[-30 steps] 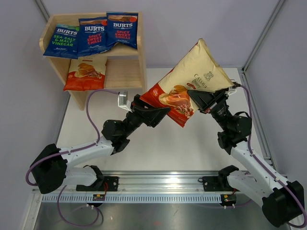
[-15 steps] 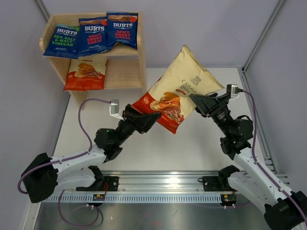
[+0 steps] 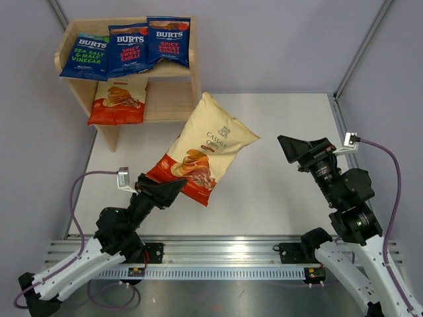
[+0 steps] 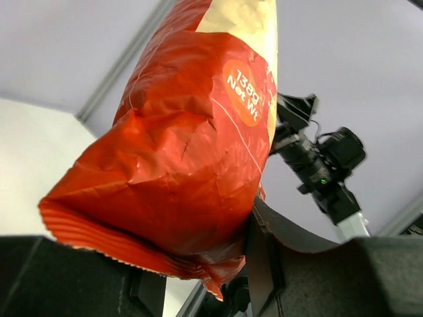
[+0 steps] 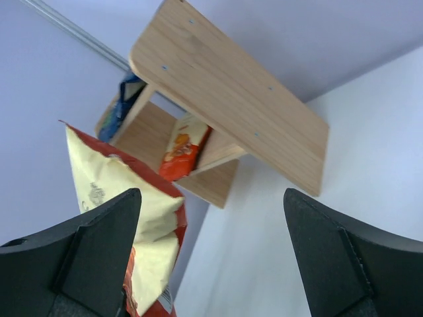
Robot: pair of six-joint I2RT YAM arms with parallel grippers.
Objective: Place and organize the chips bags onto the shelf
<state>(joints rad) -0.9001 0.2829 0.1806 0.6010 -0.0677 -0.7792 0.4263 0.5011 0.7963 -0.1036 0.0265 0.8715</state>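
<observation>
**Top view.** L gripper is clamped tight on the red-orange bottom seam of a cream foil chips bag, holding it up off the white table. The bag hangs in front of the light wooden two-tier shelf, slightly to the shelf's right. Its long axis runs from the pinch up & away, slanting toward the shelf's right side panel. The top corner is near that panel but not touching.

R gripper sits well off to the shelf's right, jaws spread wide & empty, apart from the bag. So the L arm is nearer the shelf and is the only one carrying.

Shelf contents:
- Top tier: three dark blue BURTS bags side by side, filling it.
- Lower tier: one small cream-and-orange bag at the left end, w/ bare wood beside it.

**L wrist view.** The crumpled red bottom of the cream foil chips bag fills the frame. Black fingers grip its seam from both sides, w/ the crimped edge poking out below. The shelf isn't in view here.

**R wrist view.** The two fingers stand far apart w/ nothing between them. Past them is the shelf, w/ the small cream-and-orange bag in the lower tier.

My guess is the move ahead needs the bag's top end swung toward that open lower-tier space, right of the small bag.
</observation>
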